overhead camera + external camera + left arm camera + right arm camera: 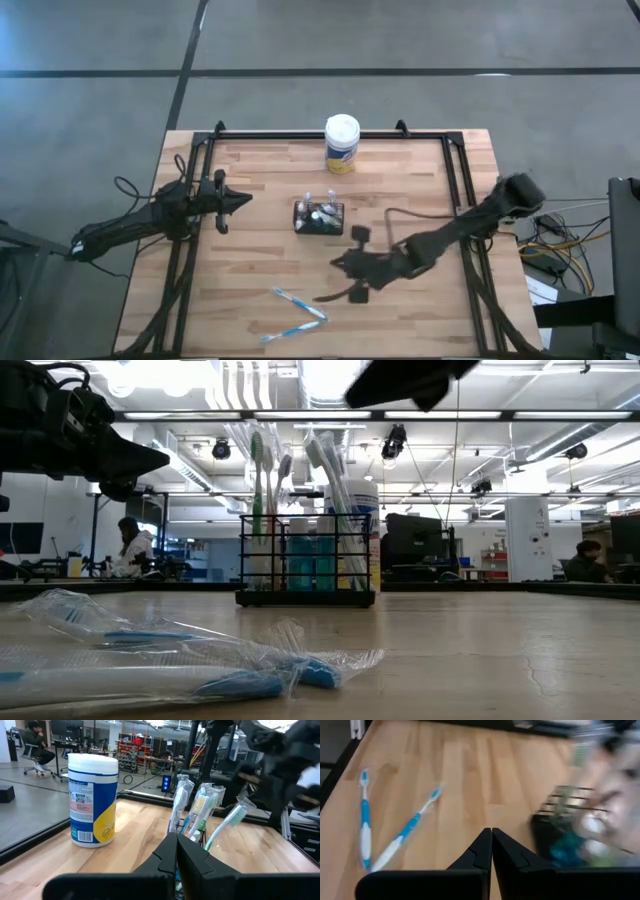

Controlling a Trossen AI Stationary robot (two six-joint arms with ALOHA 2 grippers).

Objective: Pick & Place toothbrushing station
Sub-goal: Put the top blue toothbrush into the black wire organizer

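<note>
**Toothbrushing station at mid-table, both grippers off it**

The toothbrushing station [319,217] is a small black wire-walled caddy standing upright near the middle of the wooden table [420,180], packed with wrapped toothbrushes and teal tubes. The low view shows its open grid walls and upright brushes. The left gripper [240,201] sits to its left, fingers pressed together. The right gripper [338,264] hovers just beside its front right corner, fingers also closed. From above, two blue toothbrushes [299,304] lie near the front edge, and a white-lidded canister [342,144] stands behind.
</note>
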